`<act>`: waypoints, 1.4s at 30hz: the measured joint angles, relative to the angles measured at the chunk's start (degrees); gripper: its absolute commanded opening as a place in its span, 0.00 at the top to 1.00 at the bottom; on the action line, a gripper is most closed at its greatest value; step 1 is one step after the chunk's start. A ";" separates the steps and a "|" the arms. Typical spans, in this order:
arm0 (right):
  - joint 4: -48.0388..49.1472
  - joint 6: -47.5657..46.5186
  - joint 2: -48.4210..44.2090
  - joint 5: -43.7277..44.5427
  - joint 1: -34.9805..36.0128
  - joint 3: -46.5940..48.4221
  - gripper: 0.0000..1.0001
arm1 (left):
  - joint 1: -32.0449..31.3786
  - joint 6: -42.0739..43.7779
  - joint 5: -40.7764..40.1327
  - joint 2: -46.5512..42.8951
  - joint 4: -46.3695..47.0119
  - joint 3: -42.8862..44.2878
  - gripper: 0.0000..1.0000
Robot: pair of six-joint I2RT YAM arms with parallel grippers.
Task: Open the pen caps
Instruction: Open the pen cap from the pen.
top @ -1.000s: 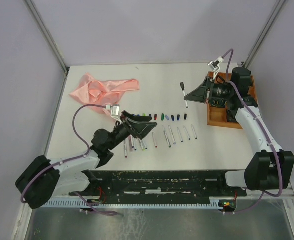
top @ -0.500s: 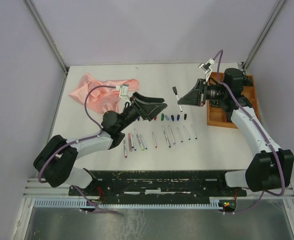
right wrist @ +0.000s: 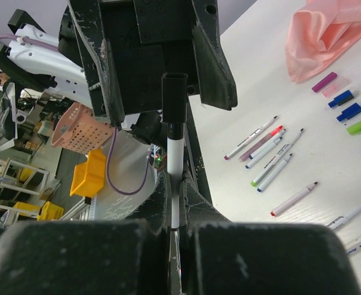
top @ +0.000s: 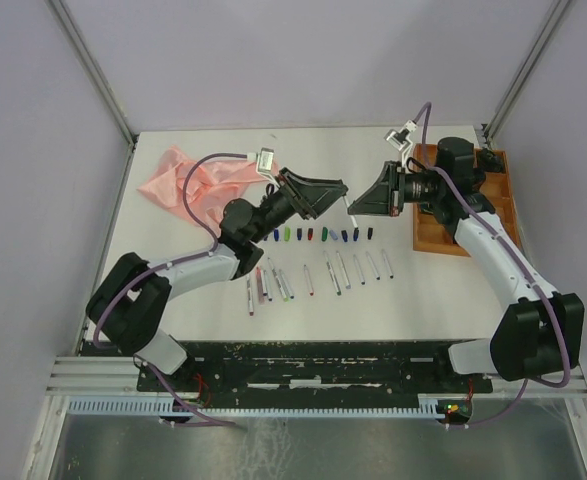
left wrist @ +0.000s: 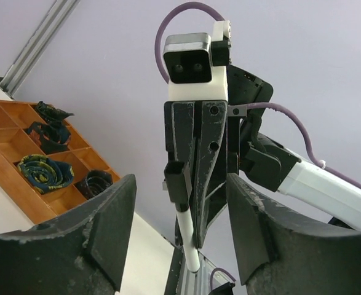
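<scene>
**Between the two grippers, one capped pen held up**

Ahead of my left gripper (top: 333, 190), well above the table (top: 443, 290), the pen (right wrist: 174, 166) sticks out of the right gripper (right wrist: 175, 230). That gripper is pressed together on the white barrel, with the cap end pointing at the left jaws. The left fingers (left wrist: 109, 227) are spread, one on either side of the black cap (left wrist: 179, 180). I think the cap sits just short of the pads, but depth is hard to read from the wrist view.

I expect the pen to be light and stiff, with smooth plastic that slips easily. The cap is a short press-fit stub, so I would pinch it across its middle, clear of the barrel. Then I would pull straight along the pen's axis, because a sideways tug could pivot the thin barrel in the right grip.

Below both grippers lie bare pens (top: 333, 272) and loose caps (top: 323, 234).
</scene>
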 measured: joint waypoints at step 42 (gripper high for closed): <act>-2.19 -4.61 -0.55 6.05 4.31 -1.53 1.00 | -1.90 1.55 -2.32 2.32 -1.38 2.78 0.97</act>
